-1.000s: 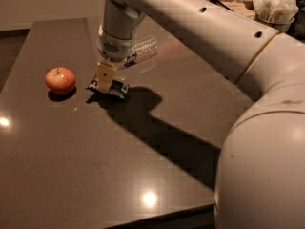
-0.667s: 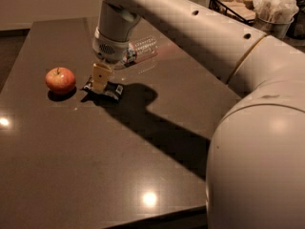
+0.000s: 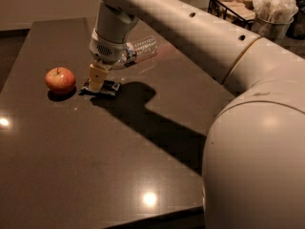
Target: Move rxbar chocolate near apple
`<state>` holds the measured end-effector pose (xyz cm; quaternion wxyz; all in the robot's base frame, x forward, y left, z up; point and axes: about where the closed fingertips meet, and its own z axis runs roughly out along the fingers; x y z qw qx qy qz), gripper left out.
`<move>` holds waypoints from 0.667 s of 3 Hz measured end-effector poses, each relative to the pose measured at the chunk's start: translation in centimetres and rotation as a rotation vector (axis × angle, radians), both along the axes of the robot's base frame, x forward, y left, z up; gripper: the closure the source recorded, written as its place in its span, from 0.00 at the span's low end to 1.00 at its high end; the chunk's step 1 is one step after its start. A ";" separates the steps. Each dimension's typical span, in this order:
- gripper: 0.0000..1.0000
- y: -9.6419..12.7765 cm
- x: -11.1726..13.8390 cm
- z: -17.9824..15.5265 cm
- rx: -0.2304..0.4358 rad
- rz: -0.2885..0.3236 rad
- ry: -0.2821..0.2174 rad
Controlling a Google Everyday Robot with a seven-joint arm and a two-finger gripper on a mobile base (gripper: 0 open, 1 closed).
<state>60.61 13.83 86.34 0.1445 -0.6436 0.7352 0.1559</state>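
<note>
The red-orange apple (image 3: 60, 79) sits on the dark table at the left. The rxbar chocolate (image 3: 108, 87), a dark flat bar with white patches, lies just right of the apple, a short gap away, at table level. My gripper (image 3: 96, 84) comes down from above and is open over the bar's left end, with its tan fingers (image 3: 97, 75) pointing down. My white arm reaches in from the right and casts a shadow over the table.
A clear plastic water bottle (image 3: 141, 49) lies on its side just behind the gripper. A wire basket (image 3: 233, 6) and a cup of wrapped items (image 3: 273, 14) stand off the table at the back right. The table's front edge (image 3: 143, 216) is near.
My gripper has moved left toward the apple, and so has the bar. The apple and the bottle have not moved.
</note>
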 end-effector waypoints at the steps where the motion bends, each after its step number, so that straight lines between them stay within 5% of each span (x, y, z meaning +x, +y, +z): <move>1: 0.00 0.1 0.0 -0.2 0.000 0.002 0.002; 2: 0.00 0.1 0.0 -0.2 0.000 0.002 0.002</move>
